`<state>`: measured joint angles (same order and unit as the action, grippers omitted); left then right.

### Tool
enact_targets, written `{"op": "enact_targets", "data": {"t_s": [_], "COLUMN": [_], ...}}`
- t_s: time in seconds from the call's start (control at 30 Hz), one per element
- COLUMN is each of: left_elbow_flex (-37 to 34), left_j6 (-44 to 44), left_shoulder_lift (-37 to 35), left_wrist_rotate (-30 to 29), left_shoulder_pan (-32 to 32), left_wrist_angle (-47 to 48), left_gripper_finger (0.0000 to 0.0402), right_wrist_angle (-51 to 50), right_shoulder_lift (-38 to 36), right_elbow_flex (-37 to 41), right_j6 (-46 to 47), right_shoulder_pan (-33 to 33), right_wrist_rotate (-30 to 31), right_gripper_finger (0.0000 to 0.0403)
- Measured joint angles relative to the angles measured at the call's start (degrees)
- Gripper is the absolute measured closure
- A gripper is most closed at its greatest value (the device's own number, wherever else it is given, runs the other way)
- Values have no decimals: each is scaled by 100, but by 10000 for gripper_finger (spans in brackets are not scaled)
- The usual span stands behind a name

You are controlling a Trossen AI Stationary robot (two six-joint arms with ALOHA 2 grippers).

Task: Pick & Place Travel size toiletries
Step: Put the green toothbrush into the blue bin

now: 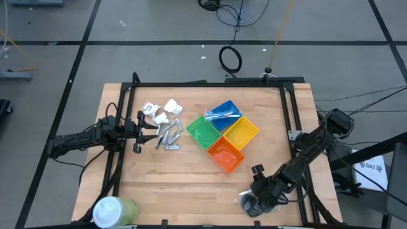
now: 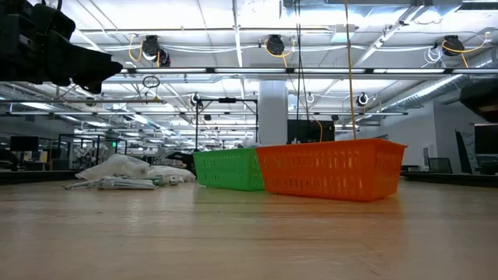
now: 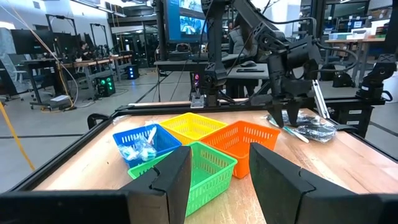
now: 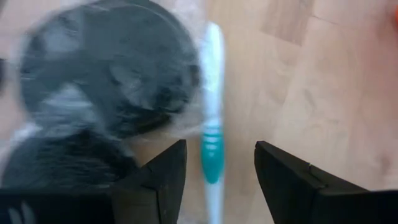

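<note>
Near the table's front right corner you have dark grey round wads in clear wrap touching a thin blue-and-white stick; your right gripper hangs over them, fingers wide, empty; your left gripper, likewise wide, waits by the white lumpy packets and short silver metal pieces.

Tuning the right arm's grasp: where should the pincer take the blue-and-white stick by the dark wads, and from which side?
Probably mid-shaft, coming straight down. The blue-and-white stick lies flat on the table, thin and long. The right pincer is open above it, one finger on each side, so closing across its width should work. The dark wads in clear wrap touch one side, so that finger may snag the wrap.
</note>
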<state>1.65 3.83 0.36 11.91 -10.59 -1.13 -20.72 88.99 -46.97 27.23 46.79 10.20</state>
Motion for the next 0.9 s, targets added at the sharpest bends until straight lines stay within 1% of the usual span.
{"op": "enact_targets", "data": {"t_s": [0.07,0.2,0.3,0.47,0.53,0.77,0.9], "left_elbow_flex": [0,2,2,1,2,0,2], "left_j6": [0,0,-1,0,0,-1,0], "left_shoulder_lift": [0,0,0,0,0,0,0], "left_wrist_rotate": [0,0,1,1,0,0,0], "left_shoulder_pan": [1,1,0,1,1,0,0], "left_wrist_angle": [1,0,1,1,1,1,0], "left_gripper_finger": [243,243,243,243,243,243,243], "right_wrist_angle": [16,508,795,799,801,748,589], "right_shoulder_lift": [0,0,-19,-44,-48,-55,-205], "right_elbow_flex": [82,331,483,524,526,532,541], "right_j6": [62,123,136,-216,-387,-793,-1003], "right_shoulder_pan": [-82,-284,-360,-442,-475,-669,-763], "right_wrist_rotate": [-30,-607,-813,-829,-748,-775,-770], "right_gripper_finger": [233,240,246,271,289,365,369]}}
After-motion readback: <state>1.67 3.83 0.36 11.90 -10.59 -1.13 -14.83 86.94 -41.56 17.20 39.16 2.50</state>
